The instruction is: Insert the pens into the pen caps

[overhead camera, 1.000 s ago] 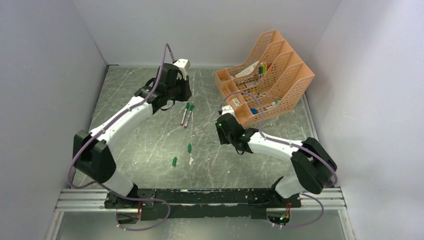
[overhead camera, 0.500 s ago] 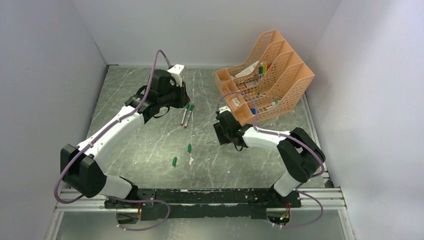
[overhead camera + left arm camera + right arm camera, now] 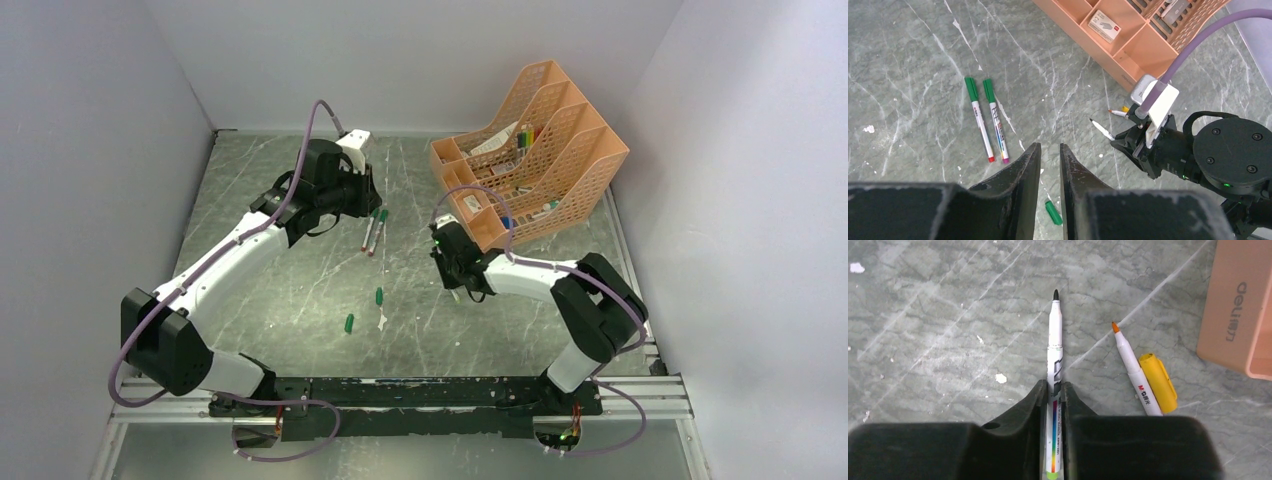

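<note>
Pressure from the right gripper (image 3: 1054,388) pins a black-tipped pen (image 3: 1055,335) by its barrel, with the writing end projecting straight out ahead of the fingertips. Held lengthwise like this, I judge, the bare tip is free to be steered into a cap's mouth. The left gripper (image 3: 1049,150) hovers above the table (image 3: 908,60), its fingers drawn close with a narrow slit between them and nothing in it, probably poised to fetch a cap. Through that slit one green cap (image 3: 1053,212) shows lying on the table just below. The top view shows it and a second green cap (image 3: 349,323) loose in the middle of the table, both apart from the held pen. Two capped pens (image 3: 988,120) lie side by side near the left gripper, apparently finished. To the right of the held pen, an orange-tipped pen (image 3: 1130,365) rests on the table just beside a yellow cap (image 3: 1158,382), near the foot of the orange organiser (image 3: 1238,315).
</note>
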### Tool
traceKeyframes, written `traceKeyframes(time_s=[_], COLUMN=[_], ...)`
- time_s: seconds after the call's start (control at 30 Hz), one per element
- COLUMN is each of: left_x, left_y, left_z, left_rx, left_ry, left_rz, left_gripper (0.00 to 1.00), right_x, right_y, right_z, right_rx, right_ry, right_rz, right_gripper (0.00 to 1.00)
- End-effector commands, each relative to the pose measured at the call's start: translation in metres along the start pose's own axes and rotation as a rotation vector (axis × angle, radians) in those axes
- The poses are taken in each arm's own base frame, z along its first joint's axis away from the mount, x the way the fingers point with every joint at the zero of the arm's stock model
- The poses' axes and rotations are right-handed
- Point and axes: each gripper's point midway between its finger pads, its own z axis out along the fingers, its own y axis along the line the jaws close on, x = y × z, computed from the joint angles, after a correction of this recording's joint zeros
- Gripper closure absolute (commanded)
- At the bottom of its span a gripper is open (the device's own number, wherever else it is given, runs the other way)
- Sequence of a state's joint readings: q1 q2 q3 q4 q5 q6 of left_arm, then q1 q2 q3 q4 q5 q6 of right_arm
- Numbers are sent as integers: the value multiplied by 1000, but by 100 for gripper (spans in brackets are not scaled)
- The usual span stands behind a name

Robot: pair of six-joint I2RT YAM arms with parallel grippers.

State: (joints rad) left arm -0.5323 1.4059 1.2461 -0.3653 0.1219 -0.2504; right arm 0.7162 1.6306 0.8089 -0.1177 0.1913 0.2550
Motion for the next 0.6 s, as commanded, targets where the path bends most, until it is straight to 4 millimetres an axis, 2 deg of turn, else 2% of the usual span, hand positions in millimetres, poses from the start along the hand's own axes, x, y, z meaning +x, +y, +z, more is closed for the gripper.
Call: traceKeyframes(time_s=[0.0, 0.03, 0.13, 0.2, 0.3, 0.43, 0.57], left_x=[-9, -10, -16, -18, -30, -38, -46], left_y=[-6, -5, -10, -25, -59, -106, -128], left_z=[-2, -3, -5, -11, -30, -56, -79], left_rx=[38, 35, 77, 172, 381, 710, 883], left_ry=[-32, -35, -60, -93, -179, -237, -305], left_rz=[-10, -27, -77, -122, -160, -159, -172], left_gripper=[70, 69, 67, 66, 64, 62, 65], right_x=[4, 1, -18, -38, -75, -121, -148], right_y=[5, 7, 14, 18, 26, 34, 43], right_z=[-9, -12, -31, -51, -91, -156, -204], right_rx=[-46, -57, -105, -143, -223, -345, -427], right_ry=[-9, -22, -94, -178, -345, -591, -722], right_rz=[31, 38, 66, 86, 113, 141, 121], right_gripper=[95, 100, 100, 100, 100, 100, 100])
